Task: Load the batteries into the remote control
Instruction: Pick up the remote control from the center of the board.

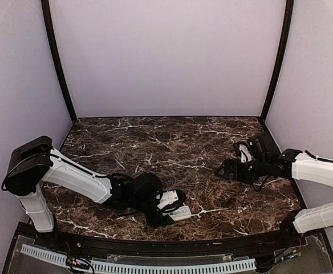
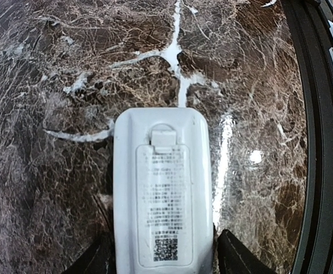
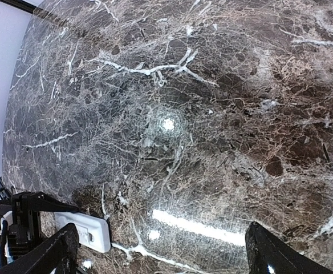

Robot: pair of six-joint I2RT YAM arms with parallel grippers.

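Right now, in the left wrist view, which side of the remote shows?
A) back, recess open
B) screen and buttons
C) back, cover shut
C: the remote control lies back up, its cover in place, with printed text and a square code on it.

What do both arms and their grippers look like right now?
Both arms have white shells with black joints: left arm, right arm. Thin black cables run along them. The left gripper and right gripper are black, with dark blunt fingers.
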